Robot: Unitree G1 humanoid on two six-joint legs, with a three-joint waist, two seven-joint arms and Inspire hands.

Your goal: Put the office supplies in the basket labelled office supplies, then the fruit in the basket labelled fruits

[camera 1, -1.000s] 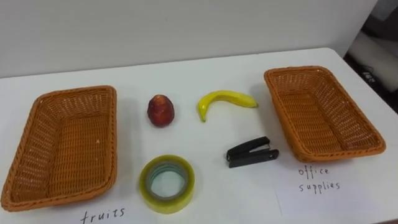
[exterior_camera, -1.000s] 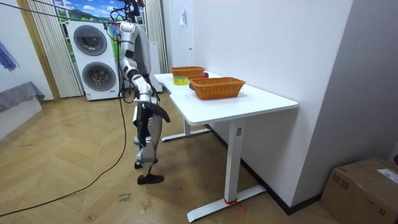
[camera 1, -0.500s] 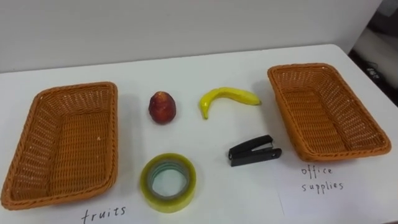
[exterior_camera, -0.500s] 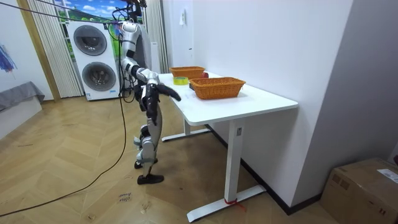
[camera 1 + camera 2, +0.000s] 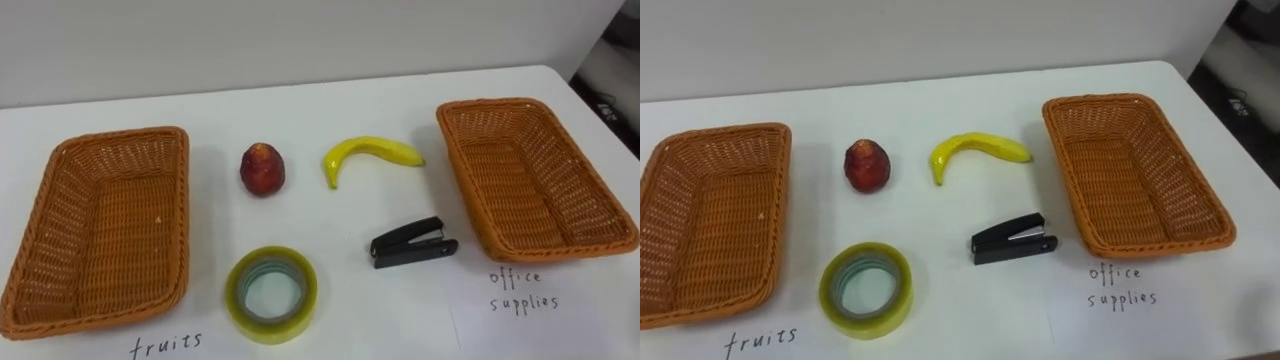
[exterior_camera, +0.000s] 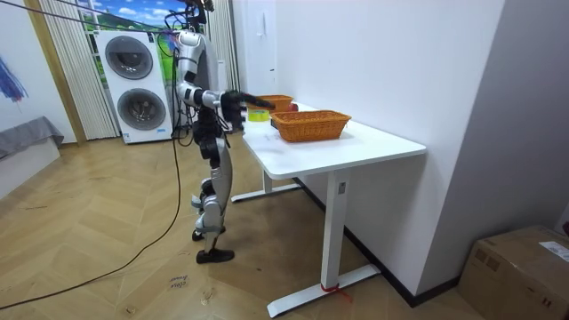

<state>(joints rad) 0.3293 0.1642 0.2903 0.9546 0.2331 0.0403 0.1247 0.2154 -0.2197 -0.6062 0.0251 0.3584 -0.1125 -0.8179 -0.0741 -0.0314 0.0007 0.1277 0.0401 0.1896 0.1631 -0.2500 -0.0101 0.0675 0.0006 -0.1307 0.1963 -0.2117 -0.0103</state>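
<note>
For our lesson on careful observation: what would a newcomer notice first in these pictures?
Two empty wicker baskets catch the eye first, one at the left of the white table and one at its right. Between them lie a yellow banana and a red fruit farther back, with a roll of tape and a black stapler in front.

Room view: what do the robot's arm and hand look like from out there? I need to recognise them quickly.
The right arm is slim, made of silvery-white shells with black sections between them. The right hand at its end is dark, nearly black. It is too small here to make out any marking on it.
</note>
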